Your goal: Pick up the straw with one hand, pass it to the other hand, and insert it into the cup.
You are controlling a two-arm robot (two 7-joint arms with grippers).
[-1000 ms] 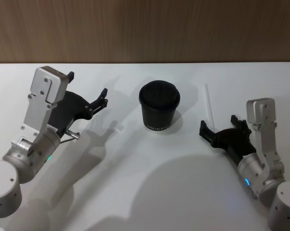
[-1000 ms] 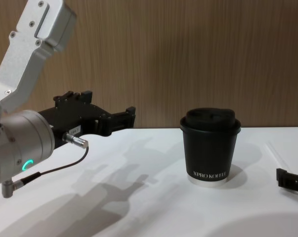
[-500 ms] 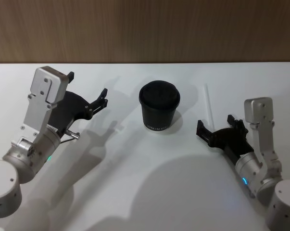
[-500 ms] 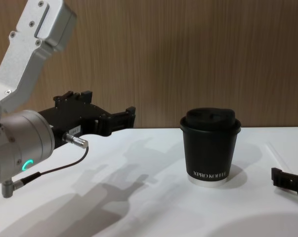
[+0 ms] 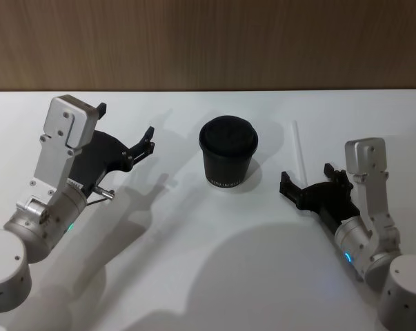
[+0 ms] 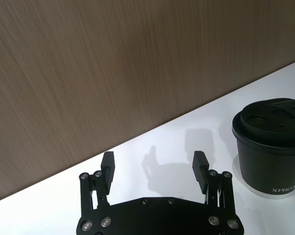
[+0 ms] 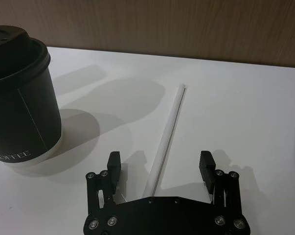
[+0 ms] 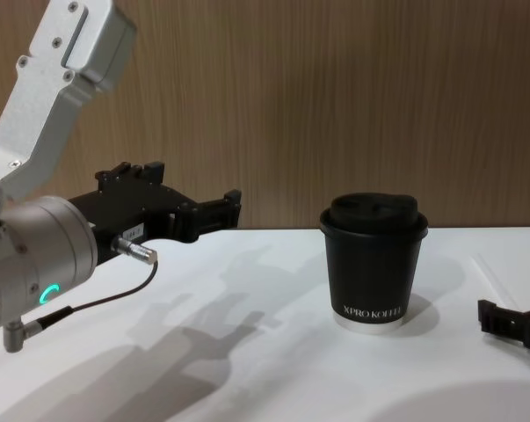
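Observation:
The white straw (image 5: 299, 148) lies flat on the table to the right of the black lidded cup (image 5: 228, 155). My right gripper (image 5: 308, 176) is open just behind the straw's near end. In the right wrist view the straw (image 7: 169, 129) runs into the gap of the right gripper (image 7: 160, 159), and the cup (image 7: 17, 98) stands off to one side. My left gripper (image 5: 127, 121) hangs open and empty above the table, left of the cup. The chest view has the left gripper (image 8: 181, 185) raised, the cup (image 8: 374, 264) upright and the right gripper (image 8: 502, 318) low at the edge.
A brown wooden wall (image 5: 208, 41) backs the white table (image 5: 194, 276). In the left wrist view the left gripper (image 6: 154, 161) points at the wall, with the cup (image 6: 274, 147) off to the side.
My right gripper has crept forward and a little left toward the straw's near end. The left arm, cup and straw have stayed still.

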